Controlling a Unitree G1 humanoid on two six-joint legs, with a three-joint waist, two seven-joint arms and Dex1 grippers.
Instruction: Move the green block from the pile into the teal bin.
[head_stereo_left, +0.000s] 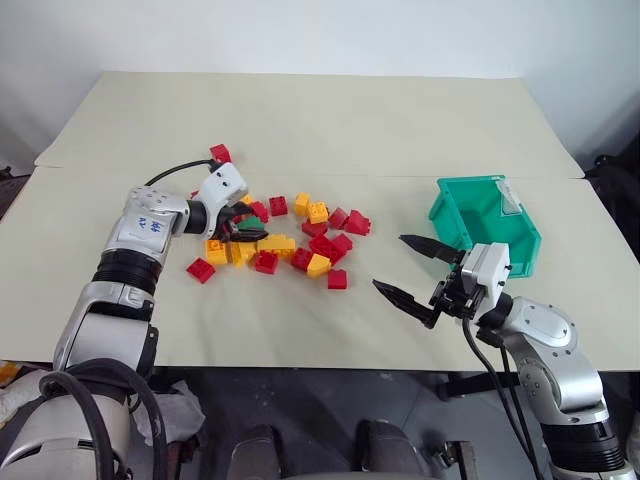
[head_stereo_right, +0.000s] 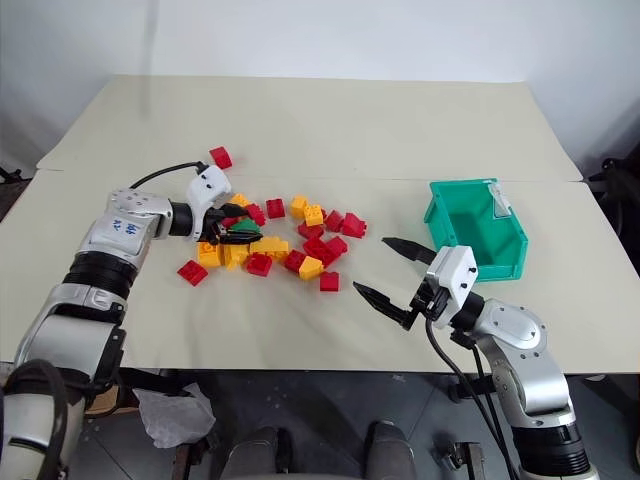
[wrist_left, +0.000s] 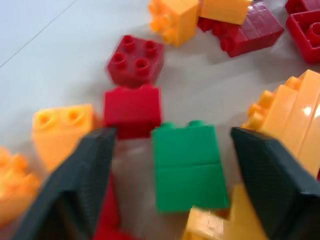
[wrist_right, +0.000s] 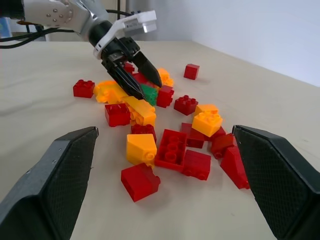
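Note:
The green block (wrist_left: 187, 170) lies at the left side of the pile (head_stereo_left: 310, 240) of red and yellow bricks, between a red brick and a yellow one. My left gripper (head_stereo_left: 244, 231) is open and lowered into the pile, one finger (wrist_left: 85, 175) on each side of the green block, with a small gap either side. The teal bin (head_stereo_left: 528, 248) stands open-topped on the table's right. My right gripper (head_stereo_left: 390, 261) hovers open and empty in front of the bin, pointing toward the pile.
Red and yellow bricks crowd close around the green block; a yellow stack (wrist_left: 295, 120) sits against one finger. A lone red brick (head_stereo_left: 220, 153) lies behind the pile. The table (head_stereo_left: 330, 120) is bare at the back and between pile and bin.

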